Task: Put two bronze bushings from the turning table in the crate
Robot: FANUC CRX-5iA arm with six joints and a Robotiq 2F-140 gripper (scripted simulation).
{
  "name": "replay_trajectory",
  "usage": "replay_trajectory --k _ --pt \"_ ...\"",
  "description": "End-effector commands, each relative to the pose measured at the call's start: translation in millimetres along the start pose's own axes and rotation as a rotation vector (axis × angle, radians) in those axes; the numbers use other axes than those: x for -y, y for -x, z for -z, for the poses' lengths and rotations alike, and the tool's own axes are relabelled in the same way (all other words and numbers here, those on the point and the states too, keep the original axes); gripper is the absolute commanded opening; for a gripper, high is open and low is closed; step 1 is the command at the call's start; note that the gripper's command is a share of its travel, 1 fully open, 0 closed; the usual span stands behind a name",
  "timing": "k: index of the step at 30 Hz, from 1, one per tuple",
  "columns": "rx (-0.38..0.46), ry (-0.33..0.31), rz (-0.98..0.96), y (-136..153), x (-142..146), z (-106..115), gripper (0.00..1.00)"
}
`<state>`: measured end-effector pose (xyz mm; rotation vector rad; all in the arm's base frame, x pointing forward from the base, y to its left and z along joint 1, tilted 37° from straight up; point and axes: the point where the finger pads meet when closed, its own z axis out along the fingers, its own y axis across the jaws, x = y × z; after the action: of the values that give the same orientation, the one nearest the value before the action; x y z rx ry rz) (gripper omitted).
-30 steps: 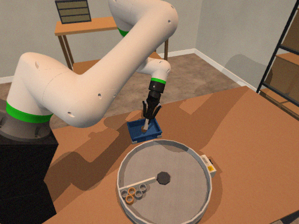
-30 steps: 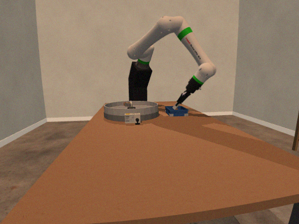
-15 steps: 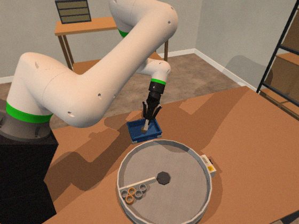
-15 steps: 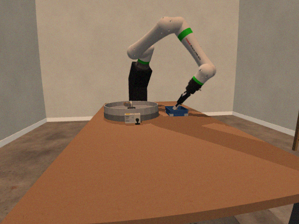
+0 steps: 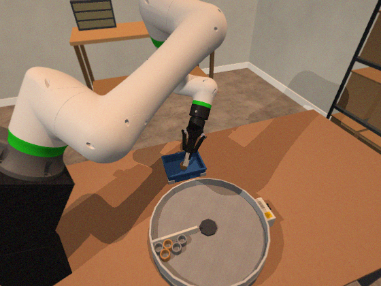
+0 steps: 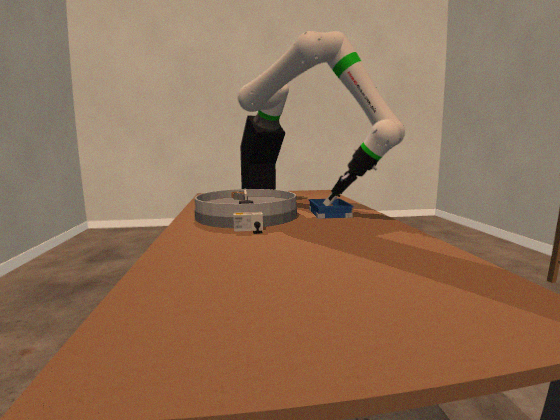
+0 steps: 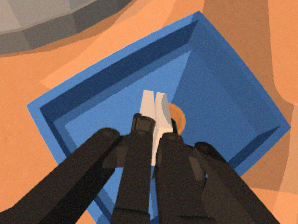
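My gripper (image 5: 186,163) (image 6: 328,201) (image 7: 152,106) reaches down into the blue crate (image 5: 201,167) (image 6: 341,213) (image 7: 226,63). It is shut on the wall of a bronze bushing (image 5: 184,166) (image 7: 177,117), which sits at the fingertips just above the crate floor. The round grey turning table (image 5: 152,221) (image 6: 220,211) (image 7: 67,3) stands next to the crate. On its front left, two bronze bushings (image 5: 167,244) (image 5: 165,255) lie among three grey bushings (image 5: 158,247) (image 5: 176,248) (image 5: 182,240), beside a white bar (image 5: 177,233).
A dark hub (image 5: 207,227) marks the turning table's middle. A small control box (image 5: 267,212) (image 6: 247,220) is fixed to its rim. A side table (image 5: 109,34) stands behind the arm and a shelf rack (image 5: 354,61) stands at the right.
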<state>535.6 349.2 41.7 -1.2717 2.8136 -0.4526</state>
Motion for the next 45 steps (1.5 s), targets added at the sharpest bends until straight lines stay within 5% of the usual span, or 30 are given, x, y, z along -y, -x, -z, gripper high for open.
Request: replay_trajectory --k 1,45 --pt "0.0 0.0 0.0 0.1 0.0 0.2 0.0" --pt "0.0 0.0 0.0 3.7 0.0 -4.2 0.0"
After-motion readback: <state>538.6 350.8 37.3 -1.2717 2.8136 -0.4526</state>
